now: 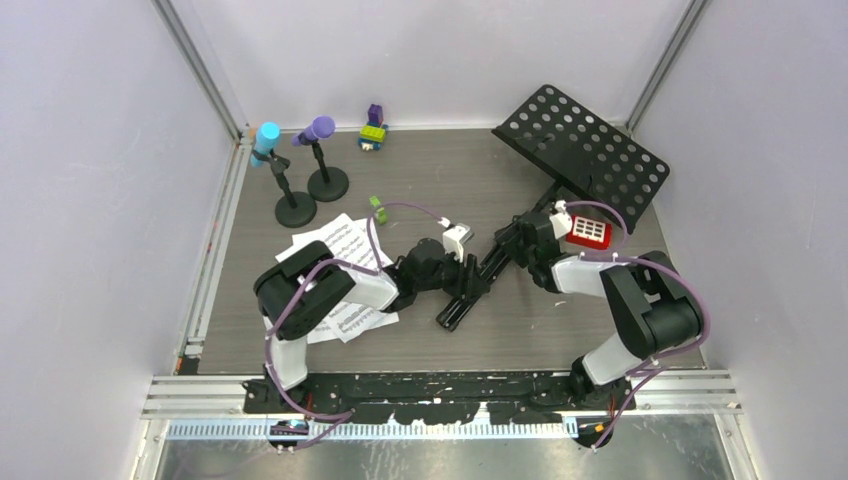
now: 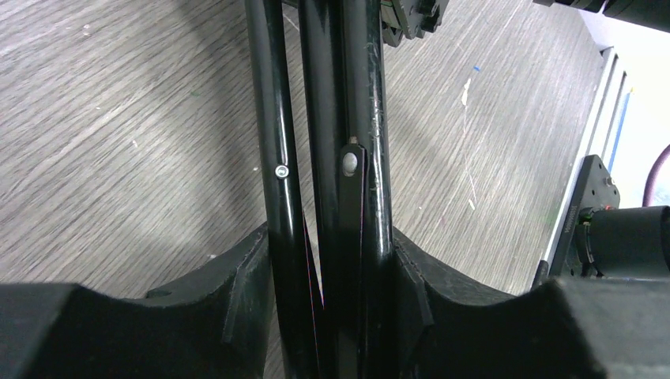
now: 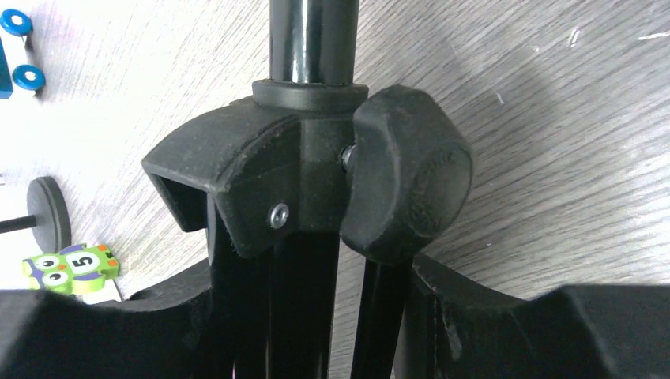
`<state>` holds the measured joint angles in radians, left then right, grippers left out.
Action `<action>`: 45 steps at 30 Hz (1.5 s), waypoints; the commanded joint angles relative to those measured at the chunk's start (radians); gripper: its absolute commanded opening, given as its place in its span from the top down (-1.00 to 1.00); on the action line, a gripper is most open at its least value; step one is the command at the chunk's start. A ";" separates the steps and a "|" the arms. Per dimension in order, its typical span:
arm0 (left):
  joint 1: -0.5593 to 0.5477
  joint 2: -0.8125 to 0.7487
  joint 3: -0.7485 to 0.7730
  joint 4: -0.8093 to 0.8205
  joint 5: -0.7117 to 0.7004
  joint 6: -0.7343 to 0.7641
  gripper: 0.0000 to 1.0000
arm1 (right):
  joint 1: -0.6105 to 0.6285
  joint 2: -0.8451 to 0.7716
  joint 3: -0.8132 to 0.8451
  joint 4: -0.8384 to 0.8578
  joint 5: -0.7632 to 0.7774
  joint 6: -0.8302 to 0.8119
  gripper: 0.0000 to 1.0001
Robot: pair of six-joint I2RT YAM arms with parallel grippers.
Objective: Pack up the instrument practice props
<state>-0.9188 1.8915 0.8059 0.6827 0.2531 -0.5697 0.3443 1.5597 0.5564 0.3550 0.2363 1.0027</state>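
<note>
I see the music stand (image 1: 585, 150) lying flat on the gray table (image 1: 450, 180). Its black plate with the round holes is at the far right, close to the back wall. Its legs (image 2: 348, 118) are folded together and point back toward the near left.

My left claw (image 2: 328, 272) is clenched on the folded legs. One finger presses on each side of the bundle. My right claw (image 3: 316, 276) grips the same stand higher up, just below the collar with the big round knob (image 3: 407, 185). Its fingers hug the legs on both sides. The two claws sit near each other in the middle of the table.

The white music pages (image 1: 345, 240) lie in a loose pile on the left, partly under my left arm. The blue microphone (image 1: 267, 140) and the purple microphone (image 1: 318, 130) stand side by side in the far left corner. Each one sits in a short black holder (image 1: 295, 210) with a round base.

A red block (image 1: 588, 232) with white squares is just beside my right wrist. Some toy bricks (image 1: 373, 130) sit by the back wall, and a little green brick (image 1: 377, 208) lies near the pages.
</note>
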 commanded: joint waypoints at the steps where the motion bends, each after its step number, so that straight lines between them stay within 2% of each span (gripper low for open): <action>1: -0.035 -0.081 0.004 -0.141 0.135 0.058 1.00 | -0.058 0.053 0.024 0.052 0.177 -0.015 0.99; 3: -0.035 -0.087 0.013 -0.162 0.122 0.062 1.00 | -0.057 0.040 0.024 0.045 0.175 -0.039 0.95; 10: -0.034 -0.071 0.065 -0.183 0.118 0.050 1.00 | -0.058 -0.056 0.022 -0.013 0.209 -0.116 0.49; 20: -0.026 -0.081 0.162 -0.273 0.136 0.038 1.00 | -0.059 -0.114 0.022 -0.055 0.197 -0.166 0.11; 28: 0.000 -0.089 0.261 -0.394 0.144 0.043 1.00 | -0.057 -0.180 0.045 -0.153 0.199 -0.242 -0.12; 35: 0.025 -0.070 0.312 -0.435 0.154 0.049 1.00 | -0.058 -0.225 0.086 -0.244 0.170 -0.295 -0.55; 40: 0.032 -0.058 0.314 -0.435 0.161 0.050 1.00 | -0.058 -0.311 0.075 -0.298 0.157 -0.292 -0.69; 44: 0.032 -0.023 0.315 -0.426 0.175 0.053 1.00 | -0.058 -0.431 0.073 -0.392 0.101 -0.278 -0.72; 45: 0.032 -0.011 0.315 -0.416 0.181 0.053 0.93 | -0.058 -0.464 0.069 -0.409 0.083 -0.279 -0.73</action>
<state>-0.8829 1.8694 1.0618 0.1478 0.3634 -0.5415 0.2878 1.2160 0.6083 0.0238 0.3531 0.7361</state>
